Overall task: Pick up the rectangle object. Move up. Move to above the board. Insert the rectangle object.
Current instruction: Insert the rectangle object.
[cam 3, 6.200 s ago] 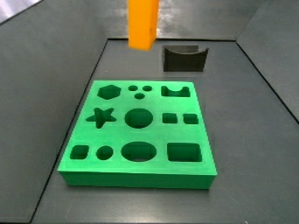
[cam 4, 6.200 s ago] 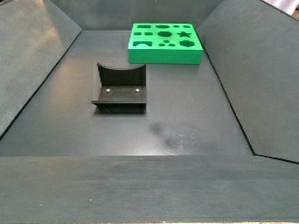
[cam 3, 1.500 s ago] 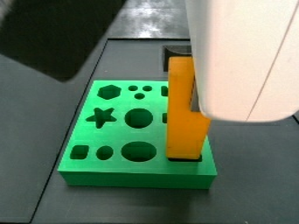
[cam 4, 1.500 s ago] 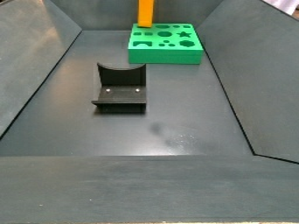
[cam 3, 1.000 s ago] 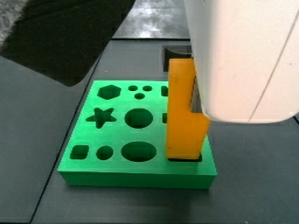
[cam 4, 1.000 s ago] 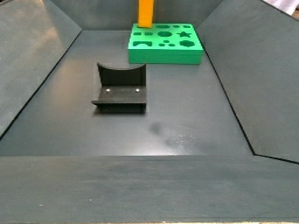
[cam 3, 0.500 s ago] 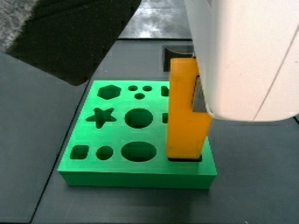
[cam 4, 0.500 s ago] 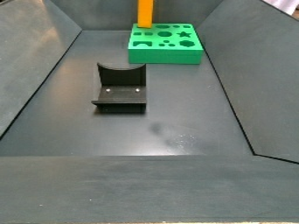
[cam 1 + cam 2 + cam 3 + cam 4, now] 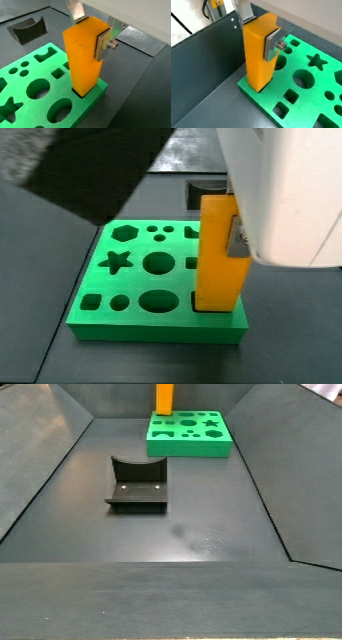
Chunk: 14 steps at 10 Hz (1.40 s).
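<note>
Gripper (image 9: 92, 31) clenched on the rectangle object (image 9: 85, 55), upright at centre frame, foot just above a corner hole of the board (image 9: 40, 107). Silver fingers (image 9: 272, 44) plain in both wrist views. Fixture (image 9: 138, 484) plain at centre left in a side view; there only the block's lower part shows, gripper out of frame.

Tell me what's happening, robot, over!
Claw shut on orange block, over board corner. Block's foot just over square hole of board. Nothing in the way.
</note>
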Available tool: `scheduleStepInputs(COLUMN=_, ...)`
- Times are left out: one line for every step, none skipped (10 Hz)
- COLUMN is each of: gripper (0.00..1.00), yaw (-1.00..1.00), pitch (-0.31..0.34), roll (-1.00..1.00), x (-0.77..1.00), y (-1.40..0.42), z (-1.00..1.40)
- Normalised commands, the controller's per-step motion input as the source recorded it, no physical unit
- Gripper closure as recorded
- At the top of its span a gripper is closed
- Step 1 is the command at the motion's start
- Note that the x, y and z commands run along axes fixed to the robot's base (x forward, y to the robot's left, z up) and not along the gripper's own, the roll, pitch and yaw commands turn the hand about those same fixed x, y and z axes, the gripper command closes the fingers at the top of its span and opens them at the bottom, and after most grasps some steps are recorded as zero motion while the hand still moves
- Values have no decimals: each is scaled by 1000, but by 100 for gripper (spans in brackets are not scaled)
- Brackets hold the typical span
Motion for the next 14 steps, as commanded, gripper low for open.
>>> scheduleStepInputs(gripper=100, yaw=0, pitch=1, roll=0, x=34, y=0, z=0)
scheduleStepInputs(gripper=100, yaw=0, pitch=0, roll=0, x=-23, y=0, z=0)
scheduleStepInputs(gripper=100, yaw=9, pitch=0, roll=0, x=-80, y=0, z=0)
scheduleStepInputs(gripper=100, yaw=69, pitch=0, roll=0, x=-83, y=0, z=0)
scheduleStepInputs(gripper=100, yaw=97, pitch=0, roll=6, x=-91, y=0, z=0)
scheduleStepInputs(gripper=100, yaw=97, pitch=0, roll=1, x=-89, y=0, z=0)
scheduleStepInputs(gripper=100, yaw=103, pitch=0, roll=6, x=-77, y=0, z=-54)
scheduleStepInputs(gripper=100, yaw=146, pitch=0, roll=6, x=-54, y=0, z=-86)
scheduleStepInputs(gripper=100, yaw=160, pitch=0, roll=0, x=0, y=0, z=-186)
scheduleStepInputs(gripper=100, yaw=126, pitch=0, roll=9, x=0, y=0, z=-294)
scheduleStepInputs(gripper=100, yaw=126, pitch=0, roll=13, x=0, y=0, z=-426)
scheduleStepInputs(gripper=100, yaw=117, pitch=43, roll=0, x=26, y=0, z=-571)
scheduleStepInputs(gripper=100, yaw=143, pitch=114, roll=-3, x=194, y=0, z=-654)
scheduleStepInputs(gripper=100, yaw=271, pitch=79, roll=-26, x=240, y=0, z=-571)
